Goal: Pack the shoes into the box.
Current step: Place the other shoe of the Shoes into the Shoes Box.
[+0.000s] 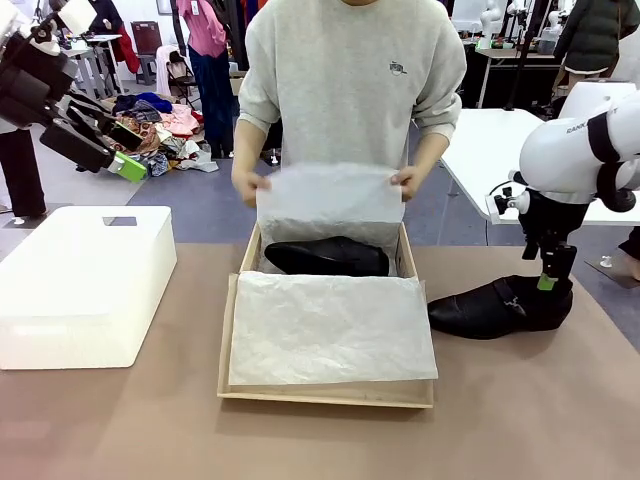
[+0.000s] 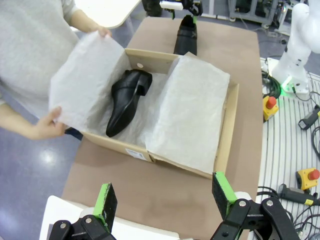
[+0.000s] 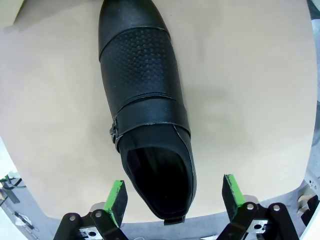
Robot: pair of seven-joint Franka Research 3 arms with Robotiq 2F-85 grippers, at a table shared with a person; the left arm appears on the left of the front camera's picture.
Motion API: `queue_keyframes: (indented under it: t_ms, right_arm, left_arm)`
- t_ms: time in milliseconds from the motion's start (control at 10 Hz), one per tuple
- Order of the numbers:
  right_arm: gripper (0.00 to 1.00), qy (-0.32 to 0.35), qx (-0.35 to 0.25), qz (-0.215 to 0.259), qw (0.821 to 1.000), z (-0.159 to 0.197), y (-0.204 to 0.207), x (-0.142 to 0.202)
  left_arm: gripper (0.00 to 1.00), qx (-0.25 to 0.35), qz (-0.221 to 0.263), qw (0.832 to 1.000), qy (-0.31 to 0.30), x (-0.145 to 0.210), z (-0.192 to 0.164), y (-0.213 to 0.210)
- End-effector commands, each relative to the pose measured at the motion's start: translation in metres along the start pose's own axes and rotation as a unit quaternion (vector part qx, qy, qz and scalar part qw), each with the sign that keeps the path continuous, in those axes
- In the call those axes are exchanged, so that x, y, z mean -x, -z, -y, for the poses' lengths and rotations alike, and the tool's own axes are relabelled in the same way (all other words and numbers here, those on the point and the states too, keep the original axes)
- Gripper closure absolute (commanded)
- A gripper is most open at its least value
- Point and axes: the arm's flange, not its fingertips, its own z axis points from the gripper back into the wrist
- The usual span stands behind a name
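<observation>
Two glossy black leather dress shoes sit apart. The boxed shoe [image 1: 327, 257] lies at the far end of the tan cardboard shoebox [image 1: 325, 396], on crinkled white tissue paper [image 1: 330, 330] that also drapes over the near half. The loose shoe [image 1: 495, 305] stands on the table just right of the shoebox. It has a tapered toe, a pebbled panel across the front and a smooth strap with a small metal buckle.

The right gripper [image 1: 553, 283] hangs over its heel, green pads spread wide on either side, gripping nothing. The left gripper [image 1: 120, 150] is raised at far left, fingers wide apart and empty.

A person [image 1: 350, 70] in a grey sweatshirt holds up the far tissue sheet with both hands. A boxy white plastic bin [image 1: 85, 285] sits at the left of the matte tan table [image 1: 120, 430]. Behind it are a grey-blue floor and a heap of clothes [image 1: 165, 135].
</observation>
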Motion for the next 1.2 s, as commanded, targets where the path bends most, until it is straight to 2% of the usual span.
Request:
queue_keyframes:
  t_ms: [0,1100]
  right_arm:
    - [0.0,-0.004,0.002,0.004,1.0,0.01,0.008,-0.002]
    - [0.0,-0.02,-0.027,0.014,0.999,0.036,0.042,0.0]
  left_arm:
    - [0.0,0.005,0.007,1.0,0.004,0.0,0.0,0.0]
    - [0.0,0.005,0.007,1.0,0.004,0.0,0.0,0.0]
